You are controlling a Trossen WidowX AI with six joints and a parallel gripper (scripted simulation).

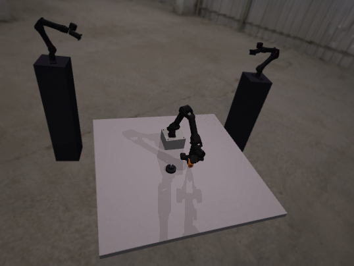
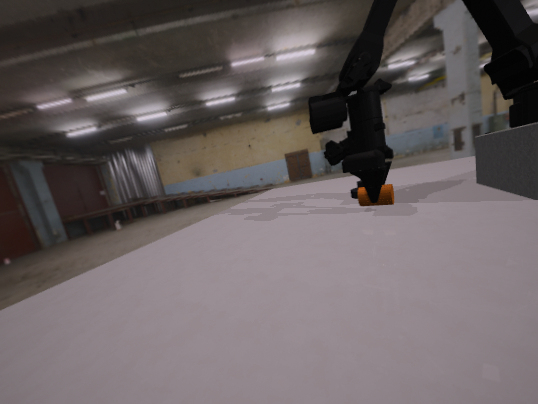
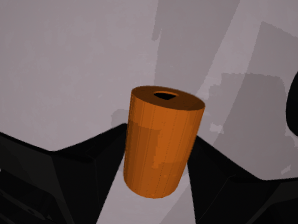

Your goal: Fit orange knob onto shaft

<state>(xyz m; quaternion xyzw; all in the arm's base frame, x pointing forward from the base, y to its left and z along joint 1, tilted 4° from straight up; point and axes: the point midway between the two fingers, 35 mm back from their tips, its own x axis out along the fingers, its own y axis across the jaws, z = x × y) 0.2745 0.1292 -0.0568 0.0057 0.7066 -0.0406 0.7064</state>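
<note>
The orange knob lies sideways between the fingertips, its long axis near level, low over the white table top. My gripper is shut on it, one finger on each side. The D-shaped hole shows dark in the knob's far end face in the wrist view. The round black pedestal stands left of the gripper in the top view, apart from the knob. Its silver shaft points up; its flat side is too small to make out.
The arm's grey base block stands behind the pedestal. A dark rounded shape at the right edge of the wrist view may be the pedestal. Two other arms stand on tall black columns beyond the table top.
</note>
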